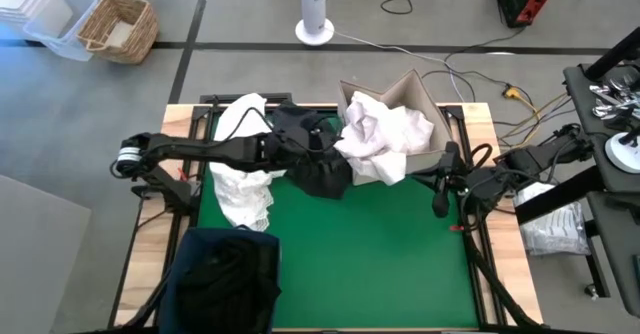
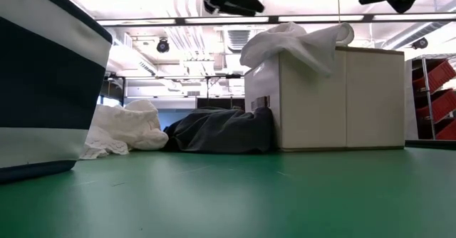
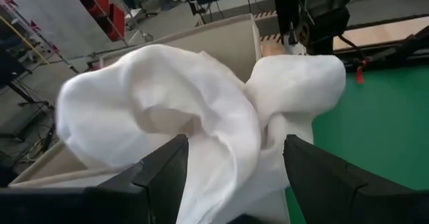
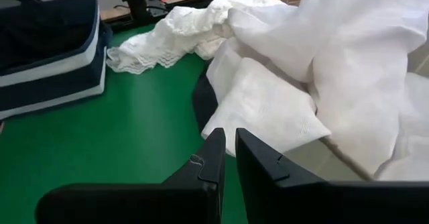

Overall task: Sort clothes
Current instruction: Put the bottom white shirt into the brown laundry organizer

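High view: the navy bin (image 1: 225,274) sits at the near left of the green mat (image 1: 380,244), with dark fabric inside. One white garment (image 1: 242,184) lies heaped on the mat at far left; one dark garment (image 1: 315,159) lies just right of it, touching the cardboard box (image 1: 425,109). A white bundle (image 1: 385,139) spills over the box's near rim; the number of pieces in it cannot be counted.

The left gripper (image 3: 234,177) is moving over the dark garment just left of that white bundle, fingers part open, nothing clamped yet. The right gripper (image 4: 228,167) is parked at the right edge of the mat, fingers pressed together, holding nothing.

Step in hand is judged to be a release or re-grasp of white cloth at the box. For a clean result, the hanging fold should be cleared of the rim, and the fingers lifted straight up so no cloth is dragged back out.

Count: two grippers, one box, one bin.
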{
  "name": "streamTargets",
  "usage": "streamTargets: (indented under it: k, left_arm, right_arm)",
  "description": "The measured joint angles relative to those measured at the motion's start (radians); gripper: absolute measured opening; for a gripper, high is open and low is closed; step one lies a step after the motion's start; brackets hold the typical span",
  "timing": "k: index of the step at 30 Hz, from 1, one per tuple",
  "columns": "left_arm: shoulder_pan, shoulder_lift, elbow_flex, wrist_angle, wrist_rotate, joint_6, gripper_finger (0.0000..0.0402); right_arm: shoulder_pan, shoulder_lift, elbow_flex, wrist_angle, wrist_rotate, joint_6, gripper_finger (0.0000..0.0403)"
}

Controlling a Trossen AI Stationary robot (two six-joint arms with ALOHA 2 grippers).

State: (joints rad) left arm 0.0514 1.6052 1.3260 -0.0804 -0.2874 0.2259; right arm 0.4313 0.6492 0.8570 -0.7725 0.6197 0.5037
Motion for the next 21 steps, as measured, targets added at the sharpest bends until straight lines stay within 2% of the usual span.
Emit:
streamTargets:
  k: [8,15,21]
  left_arm:
    - [0.036,-0.133,-0.121,0.0,0.006,0.001,0.0223]
    - [0.1,-0.275,-0.226,0.002,0.075,-0.086,0.0221]
    - [0.093,-0.382,-0.332,0.022,0.132,-0.102,0.0213]
  right_arm:
    - [0.0,0.015,0.0,0.024,-0.016,0.006,0.0028]
    - [0.0,0.016,0.031,0.159,-0.128,-0.209,0.0028]
    - [0.003,0.019,0.063,0.209,-0.13,-0.16,0.0028]
